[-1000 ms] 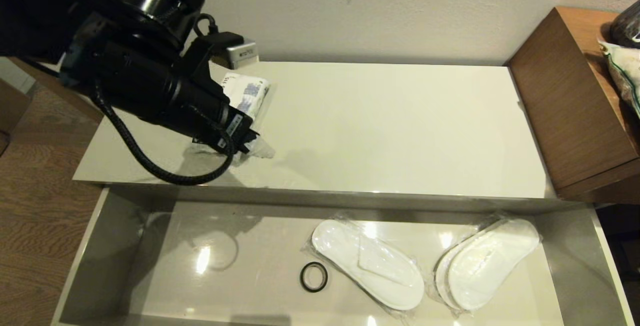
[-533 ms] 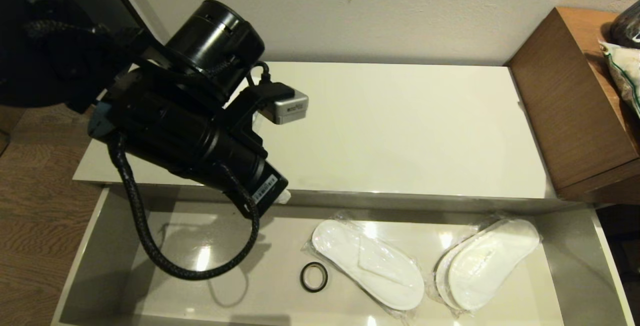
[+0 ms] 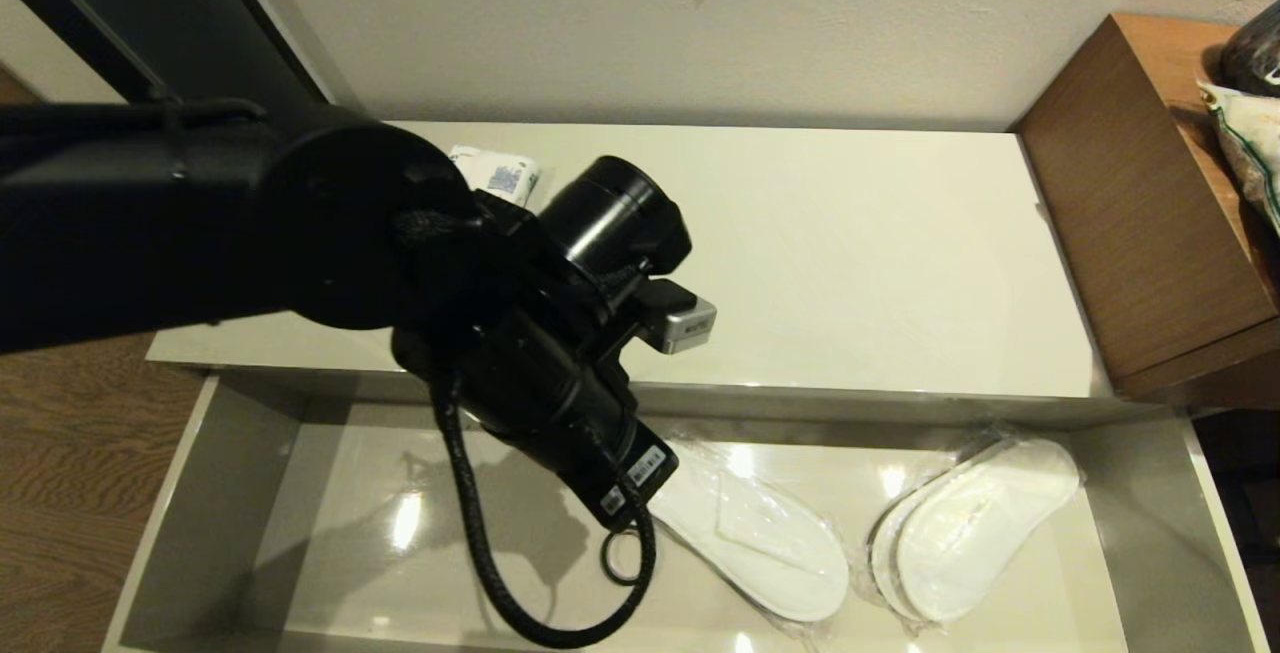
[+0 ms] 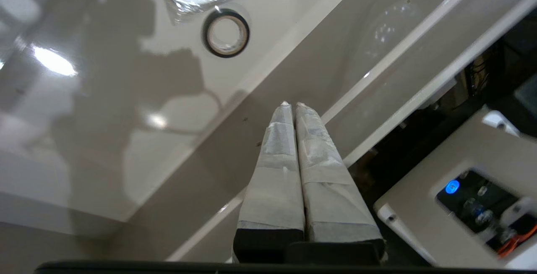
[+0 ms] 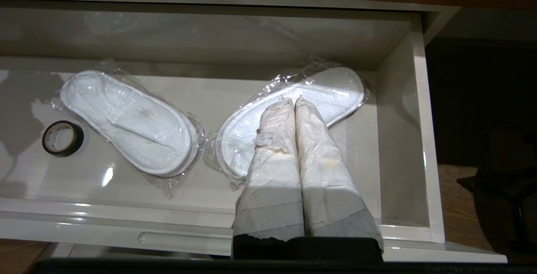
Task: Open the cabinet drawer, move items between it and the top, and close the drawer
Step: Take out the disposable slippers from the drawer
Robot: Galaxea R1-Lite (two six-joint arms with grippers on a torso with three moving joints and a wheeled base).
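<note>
The cabinet drawer [image 3: 200, 493] stands pulled out. Two flat white slippers in clear plastic lie in it, one in the middle [image 3: 760, 543] and one to the right [image 3: 975, 528]. The tissue packet [image 3: 497, 173] rests on the top [image 3: 850, 253] at its back left, partly hidden by my left arm. My left gripper [image 4: 292, 105] is shut and empty, pointing down over the drawer's front part near the black ring [image 4: 226, 33]; in the head view the wrist hides its fingers. My right gripper [image 5: 293, 100] is shut and empty, pointing toward the right slipper [image 5: 251, 131].
A small black ring [image 5: 63, 138] lies on the drawer floor beside the middle slipper [image 5: 130, 123]. A taller brown wooden unit [image 3: 1130, 213] with a bag [image 3: 1250, 153] on it borders the top on the right. A wall runs behind the cabinet.
My left gripper has shut and the arm has swung from the tissue packet on the top, right and back toward me, to above the open drawer. The packet stays on the top.
</note>
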